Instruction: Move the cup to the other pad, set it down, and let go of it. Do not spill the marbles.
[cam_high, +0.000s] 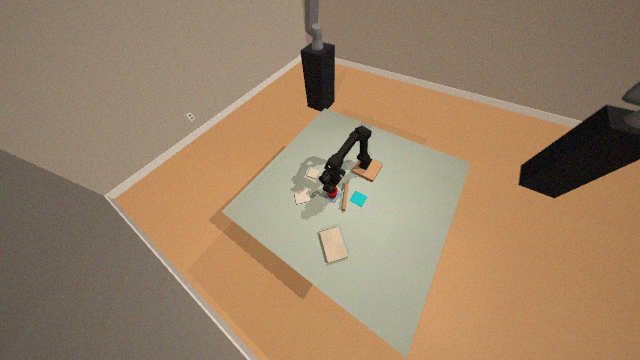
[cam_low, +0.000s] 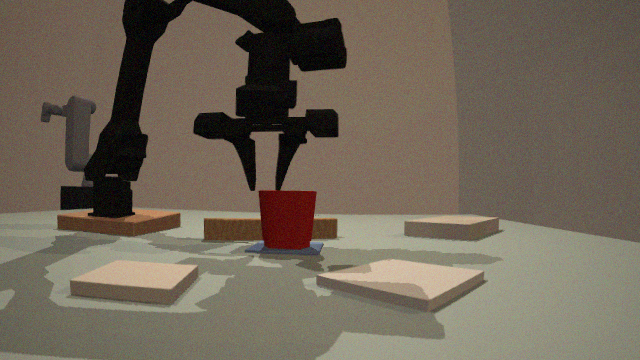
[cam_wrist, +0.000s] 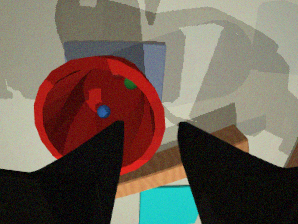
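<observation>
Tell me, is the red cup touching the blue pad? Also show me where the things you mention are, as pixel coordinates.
Touching. The exterior view shows the cup (cam_high: 332, 193) (cam_low: 287, 220) (cam_wrist: 91, 122) upright, its base resting on the blue pad (cam_high: 336, 199) (cam_low: 256, 248) (cam_wrist: 154, 70).

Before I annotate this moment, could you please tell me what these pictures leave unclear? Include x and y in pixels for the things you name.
- Marble count: in the wrist view, the left finger covers part of the cup's (cam_high: 332, 193) (cam_low: 287, 220) (cam_wrist: 39, 112) inside.
- Blue pad's (cam_high: 335, 199) (cam_low: 256, 248) (cam_wrist: 154, 70) middle: under the cup, every view.
- Turquoise pad (cam_high: 358, 199) (cam_wrist: 167, 207): cut off by the wrist view's bottom edge.
</observation>
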